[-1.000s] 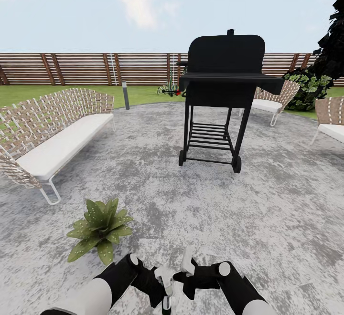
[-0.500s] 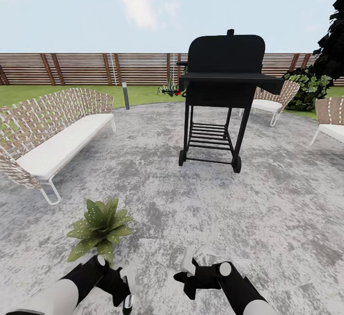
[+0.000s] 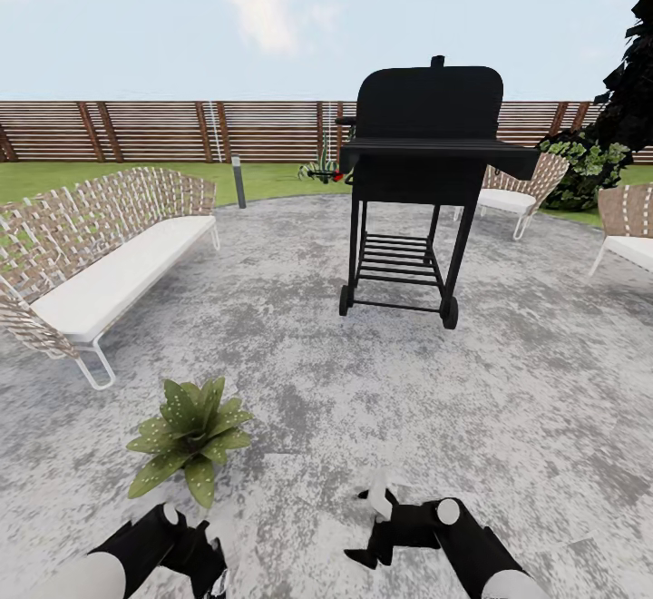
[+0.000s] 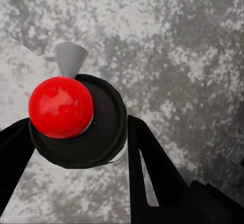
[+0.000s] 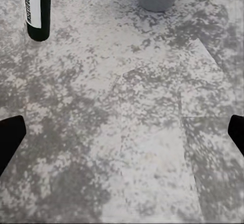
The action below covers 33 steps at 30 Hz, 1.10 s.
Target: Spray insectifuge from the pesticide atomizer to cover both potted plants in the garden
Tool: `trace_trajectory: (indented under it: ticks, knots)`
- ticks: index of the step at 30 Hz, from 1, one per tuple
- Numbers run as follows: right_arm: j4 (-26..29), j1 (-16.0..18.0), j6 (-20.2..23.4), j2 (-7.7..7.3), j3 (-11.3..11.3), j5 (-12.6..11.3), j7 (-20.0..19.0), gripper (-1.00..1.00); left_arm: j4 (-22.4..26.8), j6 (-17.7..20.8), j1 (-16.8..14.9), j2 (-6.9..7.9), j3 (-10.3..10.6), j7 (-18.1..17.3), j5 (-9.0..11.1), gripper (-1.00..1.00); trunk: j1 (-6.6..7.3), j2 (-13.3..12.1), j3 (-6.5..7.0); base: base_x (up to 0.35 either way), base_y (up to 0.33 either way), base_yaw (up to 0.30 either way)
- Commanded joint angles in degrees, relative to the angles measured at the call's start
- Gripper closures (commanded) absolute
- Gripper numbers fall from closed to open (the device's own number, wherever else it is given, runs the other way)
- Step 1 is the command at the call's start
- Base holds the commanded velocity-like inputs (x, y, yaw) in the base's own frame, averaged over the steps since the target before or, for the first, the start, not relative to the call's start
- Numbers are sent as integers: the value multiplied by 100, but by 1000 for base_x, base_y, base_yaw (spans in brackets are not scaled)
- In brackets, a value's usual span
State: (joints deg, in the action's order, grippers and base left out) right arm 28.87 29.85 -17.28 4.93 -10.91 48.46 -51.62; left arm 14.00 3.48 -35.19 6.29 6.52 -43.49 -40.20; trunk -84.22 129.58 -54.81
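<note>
On the grey paving, our left gripper squeezes the pesticide atomizer. The potted plant sits at eleven o'clock. Our right gripper is open wide. We should point the nozzle at the leaves.

Mottled grey paving, black grill, brown slatted fence, red-knobbed dark green pesticide atomizer.

One potted plant, one black grill, one wicker sofa, two wicker chairs, one dark green atomizer, two grippers.
</note>
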Motion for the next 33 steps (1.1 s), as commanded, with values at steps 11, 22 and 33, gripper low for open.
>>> trace_trajectory:
  ticks: [11,22,33]
  knots:
    - [-1339,-185,-45,-1206,-2889,56,2078,-100,-76,-641,382,-50,-66,1772,2484,100,1,2,-5,0,0,0]
    - [-2192,-672,-205,-1013,-3245,30,4877,-100,-643,-1289,882,-88,-68,4160,4351,100,1,2,-5,0,0,0]
    - [-2257,-682,-228,-817,-3229,75,5104,-100,-1043,-1707,912,-93,-64,4303,4364,100,1,2,-5,0,0,0]
